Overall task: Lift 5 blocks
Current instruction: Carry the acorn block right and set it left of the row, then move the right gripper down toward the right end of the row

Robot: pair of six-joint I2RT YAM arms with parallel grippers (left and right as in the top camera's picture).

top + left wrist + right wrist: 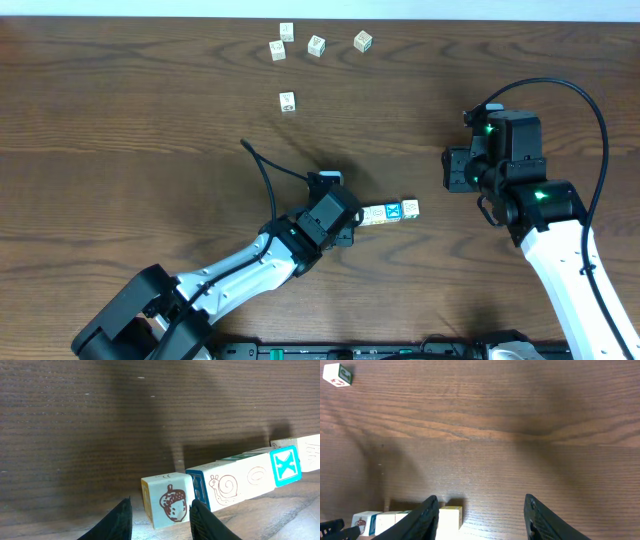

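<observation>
**benchwatcher:** Progress check on the five-block lift, where's it at?

**yam_fan:** Not off the ground, I'd say. The blocks [388, 212] lie in one row, end to end, flat on the bench [150, 120] near the front middle. The acorn block [170, 502] is at one end and the blue X block [286, 466] is further along.

**benchwatcher:** Fingers on it at all?

**yam_fan:** The left fingers [122, 522] straddle the acorn block, partly open. There's a visible gap on one side, so I don't read that as a grip. The right fingers [427, 517] stand wide apart with nothing between them, near the row's other end but clear of it from overhead.

**benchwatcher:** So what's left?

**yam_fan:** Pretty much everything. My guess is squeeze the row from both ends, then raise it. The loose cubes [316, 45] at the far edge look like bystanders.
</observation>
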